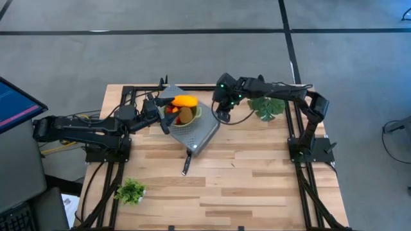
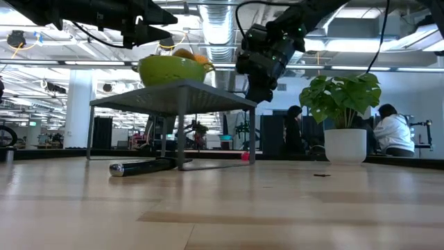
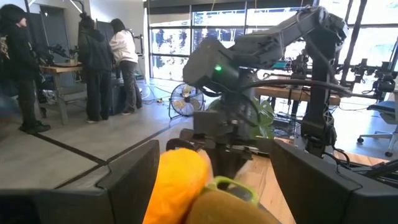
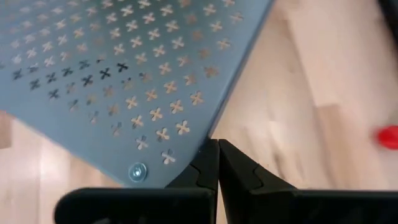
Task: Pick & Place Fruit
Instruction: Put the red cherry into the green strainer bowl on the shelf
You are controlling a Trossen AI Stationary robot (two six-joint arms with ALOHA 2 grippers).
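Our left gripper (image 1: 166,120), fingers spread at the bowl's (image 1: 196,113) nine o'clock, could tip it; right gripper (image 4: 217,163) fingers are closed, empty.

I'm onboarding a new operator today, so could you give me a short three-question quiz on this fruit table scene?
1. True or false: the right claw is shut.
2. Multiple choice: the green bowl of fruit stands on A) the bare table, B) the grey perforated stand, C) the white plant pot.
3. Fill in: the left claw, open, is at the bowl, with the long ______ fruit between its fingers in its wrist view.

Key: 1 true; 2 B; 3 yellow-orange.
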